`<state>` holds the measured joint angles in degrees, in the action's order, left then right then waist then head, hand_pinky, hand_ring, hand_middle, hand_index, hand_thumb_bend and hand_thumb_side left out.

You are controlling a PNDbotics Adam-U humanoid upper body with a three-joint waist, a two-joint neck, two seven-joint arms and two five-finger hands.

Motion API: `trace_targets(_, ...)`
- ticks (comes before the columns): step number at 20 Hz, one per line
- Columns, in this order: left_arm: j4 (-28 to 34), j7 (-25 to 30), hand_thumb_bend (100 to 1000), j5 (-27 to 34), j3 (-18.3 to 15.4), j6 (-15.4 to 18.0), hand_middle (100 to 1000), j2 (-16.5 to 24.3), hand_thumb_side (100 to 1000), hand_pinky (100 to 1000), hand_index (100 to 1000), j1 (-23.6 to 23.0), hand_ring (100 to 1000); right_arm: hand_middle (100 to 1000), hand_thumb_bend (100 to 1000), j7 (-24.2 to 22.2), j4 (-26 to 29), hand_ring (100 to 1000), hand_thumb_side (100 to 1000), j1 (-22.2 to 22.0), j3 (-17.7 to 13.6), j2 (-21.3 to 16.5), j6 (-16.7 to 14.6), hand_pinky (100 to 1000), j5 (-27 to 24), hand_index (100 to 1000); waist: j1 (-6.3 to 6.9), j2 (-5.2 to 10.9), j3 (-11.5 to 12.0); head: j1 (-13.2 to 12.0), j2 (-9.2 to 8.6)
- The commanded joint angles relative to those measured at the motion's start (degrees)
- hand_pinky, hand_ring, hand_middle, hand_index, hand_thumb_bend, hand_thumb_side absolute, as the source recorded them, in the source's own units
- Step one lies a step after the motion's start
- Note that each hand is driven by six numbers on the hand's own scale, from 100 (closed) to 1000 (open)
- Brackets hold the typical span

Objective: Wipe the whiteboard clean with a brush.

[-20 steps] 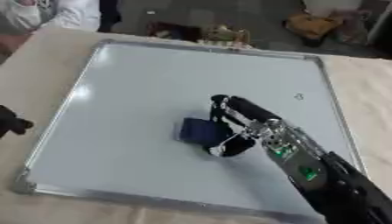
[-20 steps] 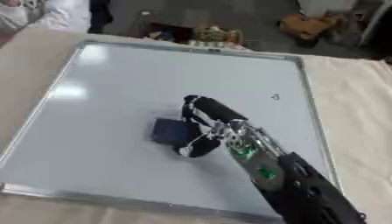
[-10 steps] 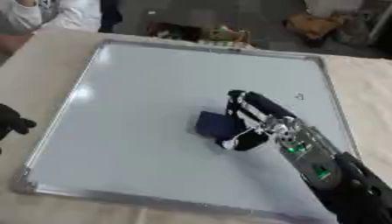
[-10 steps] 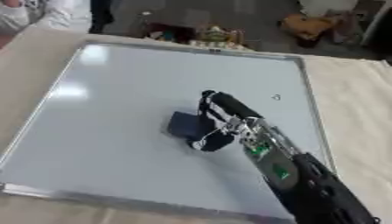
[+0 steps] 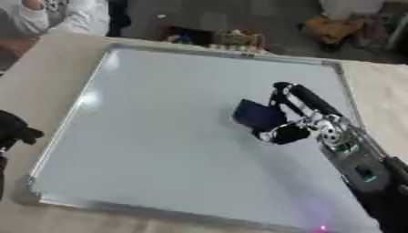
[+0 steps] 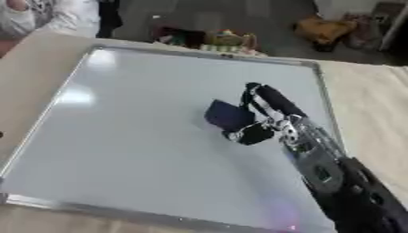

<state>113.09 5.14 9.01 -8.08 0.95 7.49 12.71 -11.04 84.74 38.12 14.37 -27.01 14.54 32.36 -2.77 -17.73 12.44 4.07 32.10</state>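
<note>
Right hand (image 5: 299,116) with fingers and thumb curled about the brush (image 5: 257,114), a dark blue block held slightly above the board (image 5: 159,136). The brush lies right of the board's centre, at the hand's left side, projecting from the grasp toward the board's middle; it is well apart from the right rim of the frame. The right forearm enters from the lower right corner and runs up and leftward to the hand, so that the hand's length lies roughly along the same diagonal. The brush's own long axis cannot be told, since the fingers cover its right part.

Left hand (image 5: 14,129) is dark and shows only in part at the left edge of the left eye view, off the board and over the table (image 5: 48,68); whether its fingers are apart or together cannot be told. The right hand is the one at work, and is far the nearer to the brush.

No mark can be made out on the board near the brush; the greater bare expanse lies to the left of the brush and toward the near rim. No brand, label or legible writing appears on the brush, board or arm
</note>
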Motion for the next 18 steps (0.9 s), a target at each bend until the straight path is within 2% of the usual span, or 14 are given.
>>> trace_targets(1, 0.63, 0.21, 100, -0.36, -0.51, 0.29, 439, 0.14, 912, 548, 483, 0.33, 387, 226, 485, 1.71, -0.7, 1000, 100, 1.14, -2.44, -2.97, 1.06, 801, -1.37, 163, 0.24, 0.72, 0.2, -0.31, -0.98)
trace_targets(7, 0.56, 0.35, 100, -0.56, -0.58, 0.57, 438, 0.09, 915, 548, 483, 0.41, 384, 222, 504, 3.44, -3.95, 1000, 100, 2.1, -5.59, -5.23, 3.61, 807, -4.83, 172, 0.35, -0.02, 0.83, -0.02, -1.82)
trace_targets(18, 0.53, 0.51, 100, -0.69, -0.59, 0.51, 439, 0.08, 917, 550, 482, 0.59, 383, 216, 495, 6.53, -7.72, 997, 100, 2.82, -8.8, -7.66, 5.71, 803, -7.07, 176, 0.1, -0.37, 0.92, 1.35, -2.19)
